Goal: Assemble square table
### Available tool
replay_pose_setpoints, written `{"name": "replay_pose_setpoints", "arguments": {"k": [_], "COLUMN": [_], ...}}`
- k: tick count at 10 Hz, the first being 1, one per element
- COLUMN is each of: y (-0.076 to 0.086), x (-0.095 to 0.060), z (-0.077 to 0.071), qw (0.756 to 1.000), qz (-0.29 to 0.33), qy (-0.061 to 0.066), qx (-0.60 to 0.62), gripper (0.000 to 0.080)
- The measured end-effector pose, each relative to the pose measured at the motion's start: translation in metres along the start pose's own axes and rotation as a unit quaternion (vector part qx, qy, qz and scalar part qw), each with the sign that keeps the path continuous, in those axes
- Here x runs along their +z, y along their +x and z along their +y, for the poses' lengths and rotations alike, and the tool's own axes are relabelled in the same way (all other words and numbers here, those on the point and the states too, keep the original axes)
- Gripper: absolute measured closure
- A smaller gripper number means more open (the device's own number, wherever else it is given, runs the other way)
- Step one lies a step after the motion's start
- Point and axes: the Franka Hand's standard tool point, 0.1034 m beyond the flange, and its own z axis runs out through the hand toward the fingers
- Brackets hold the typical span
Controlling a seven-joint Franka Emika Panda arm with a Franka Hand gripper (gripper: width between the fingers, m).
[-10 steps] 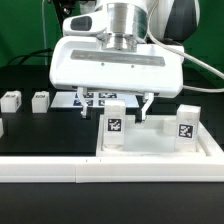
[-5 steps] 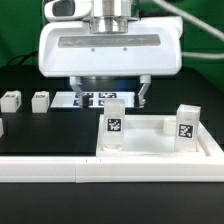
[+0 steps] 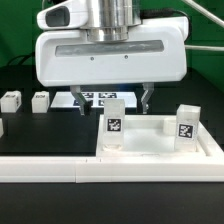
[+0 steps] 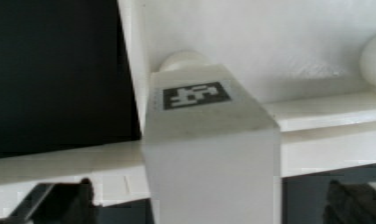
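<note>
The white square tabletop (image 3: 160, 150) lies at the exterior view's right, against the front rail. Two white tagged legs stand upright on it: one (image 3: 115, 123) at its near left corner, one (image 3: 187, 122) at its right. My gripper (image 3: 114, 100) hangs open just behind and above the left leg, fingers (image 3: 148, 97) spread wider than the leg. In the wrist view that leg (image 4: 206, 150) fills the middle, between the dark fingertips (image 4: 60, 202) and clear of both. The gripper (image 4: 206, 208) holds nothing. The tabletop (image 4: 327, 95) lies behind the leg.
Two loose legs (image 3: 11, 100) (image 3: 40, 100) stand on the black table at the exterior view's left, a third (image 3: 2, 128) at the left edge. The marker board (image 3: 98, 98) lies behind the gripper. The long white border rail (image 3: 50, 170) runs along the front.
The gripper body has turned and looms larger in frame. Its fingers stay open over the left leg. No part has moved.
</note>
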Motion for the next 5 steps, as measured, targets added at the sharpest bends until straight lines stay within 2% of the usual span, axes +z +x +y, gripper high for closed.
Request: {"name": "replay_pose_setpoints", "arguments": {"k": [2, 3, 4, 5], "y": [-0.0005, -0.0075, -0.0069, -0.006], "x": [0.0012, 0.0061, 0.0067, 0.0074], "z": [0.0012, 0.0053, 0.0064, 0.0064], "qw": [1.0, 0.999, 0.998, 0.999], "qz": [-0.001, -0.03, -0.055, -0.049], "qy": [0.0, 0.0, -0.001, -0.002], "qx": [0.001, 0.013, 0.024, 0.024], "gripper": [0.0151, 0.0151, 0.0151, 0.0151]}}
